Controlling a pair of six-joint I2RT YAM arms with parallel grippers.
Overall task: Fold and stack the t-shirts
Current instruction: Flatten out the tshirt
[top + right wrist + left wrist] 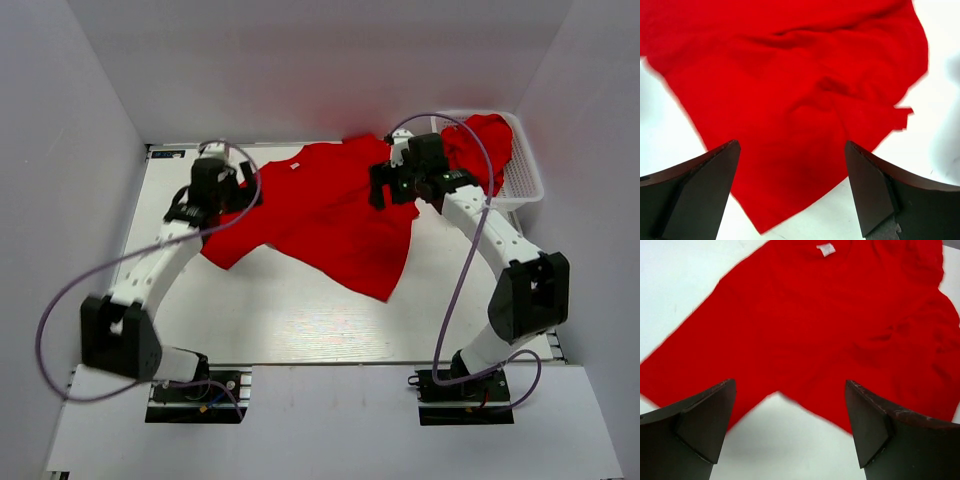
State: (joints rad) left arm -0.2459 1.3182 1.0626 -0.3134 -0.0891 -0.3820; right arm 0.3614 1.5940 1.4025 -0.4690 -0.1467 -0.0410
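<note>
A red t-shirt (pixel 320 215) lies spread and wrinkled on the white table, its small white neck tag (pixel 296 167) towards the back. My left gripper (pixel 222 190) is open and empty above the shirt's left sleeve; the left wrist view shows the shirt (pixel 830 330) and its tag (pixel 826 249) beyond the fingers (pixel 705 425). My right gripper (pixel 392 188) is open and empty above the shirt's right side; the right wrist view shows rumpled cloth (pixel 800 100) below it. More red shirts (pixel 482 145) are bunched in the basket.
A white plastic lattice basket (pixel 522 178) stands at the back right corner, against the right wall. White walls close in the table on the left, back and right. Purple cables loop from both arms.
</note>
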